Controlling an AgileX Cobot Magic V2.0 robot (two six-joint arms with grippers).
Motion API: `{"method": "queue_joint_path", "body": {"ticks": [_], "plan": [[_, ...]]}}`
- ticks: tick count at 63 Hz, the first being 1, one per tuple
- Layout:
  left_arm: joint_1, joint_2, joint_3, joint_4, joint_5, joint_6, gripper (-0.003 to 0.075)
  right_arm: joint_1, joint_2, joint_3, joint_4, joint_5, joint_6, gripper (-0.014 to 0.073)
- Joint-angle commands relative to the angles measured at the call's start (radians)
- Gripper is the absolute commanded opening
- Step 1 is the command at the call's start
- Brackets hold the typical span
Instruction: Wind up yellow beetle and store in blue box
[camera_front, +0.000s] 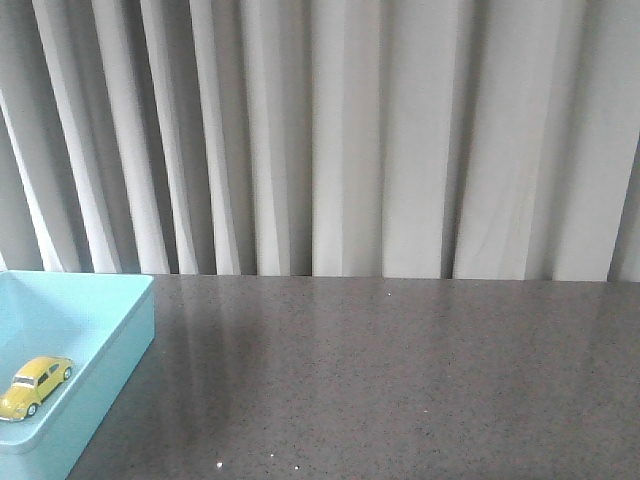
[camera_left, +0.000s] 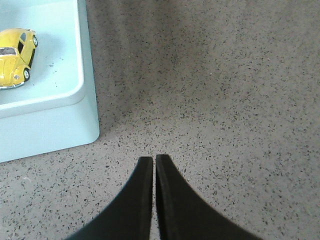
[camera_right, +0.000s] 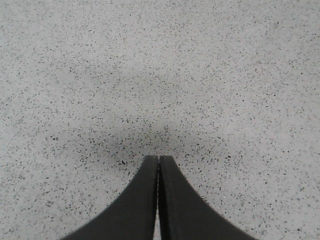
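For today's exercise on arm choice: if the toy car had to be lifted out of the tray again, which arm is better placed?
Probably left: its wrist view shows the yellow beetle in the blue box; the right sees only table.

I can read no text, label, brand, number or sign in any of my three views; the yellow beetle shows no lettering I can make out; the blue box has plain walls.

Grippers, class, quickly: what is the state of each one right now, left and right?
Left gripper: closed, holding nothing, over the bare table beside the blue box.
Right gripper: closed, holding nothing.
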Motion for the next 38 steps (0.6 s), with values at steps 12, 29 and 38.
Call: {"method": "queue_joint_path", "body": {"ticks": [12, 29, 38], "plan": [[0.0, -0.004, -0.025, -0.006, -0.072, -0.01, -0.0007, 0.002, -0.009, -0.024, -0.004, -0.051, 0.0, -0.0007], [-0.001, -0.017, -0.012, 0.0, -0.081, -0.007, -0.0007, 0.002, -0.009, -0.024, -0.004, -0.05, 0.0, -0.0007], [0.003, -0.133, 0.081, 0.019, -0.118, -0.009, -0.0007, 0.002, -0.009, -0.024, -0.007, -0.05, 0.0, -0.0007]]}}
